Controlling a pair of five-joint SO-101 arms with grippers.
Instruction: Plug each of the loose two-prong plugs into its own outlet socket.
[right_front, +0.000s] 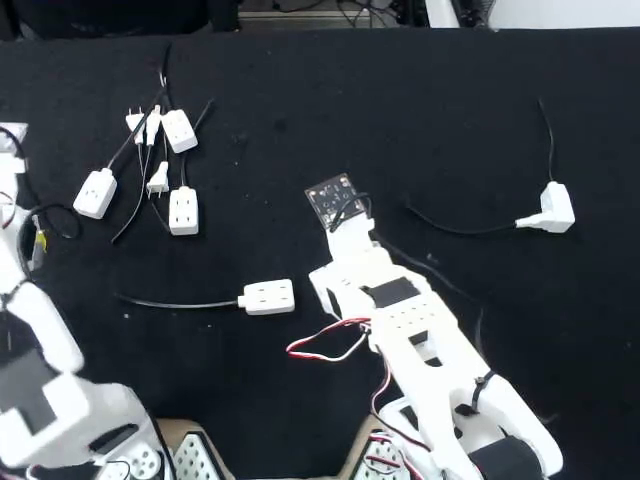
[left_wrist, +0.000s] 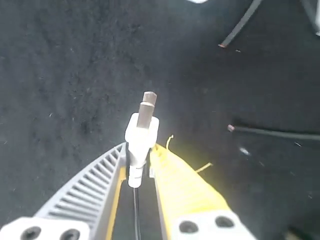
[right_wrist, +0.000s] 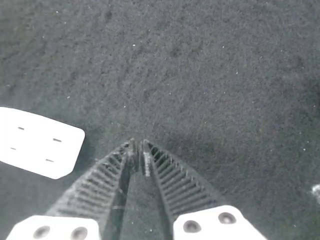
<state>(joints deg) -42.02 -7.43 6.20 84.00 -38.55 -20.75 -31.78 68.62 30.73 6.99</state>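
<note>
Currently the left gripper is clamped on a small white two-prong plug. Its grey ribbed and yellow fingers pinch the plug body, the metal prongs stick out past the tips, and the thin black cord runs back between them. The plug sits roughly in line with the fingers.

The right gripper has its black ribbed fingers almost closed, with only a sliver of gap, and grips nothing. It hangs over the black cloth table near a white rectangular outlet socket with its slots facing up. That is probably the single white socket left of centre in the high view. A cluster of white sockets and plugs lies in the upper left of that frame, and a white socket with a plug already in it lies far right, well apart.

The step in hand is judged to be carrying the held plug to a free socket and seating it.
- Turn the wrist so the prongs point down, square to one slot pair.
- Get both prongs started before pressing, then push straight along them, since an off-axis push could pivot the plug in the pinch.
- The socket is loose on cloth and will likely slide, so the right fingers should pin its body clear of the slots.
- Mind cord drag.
</note>
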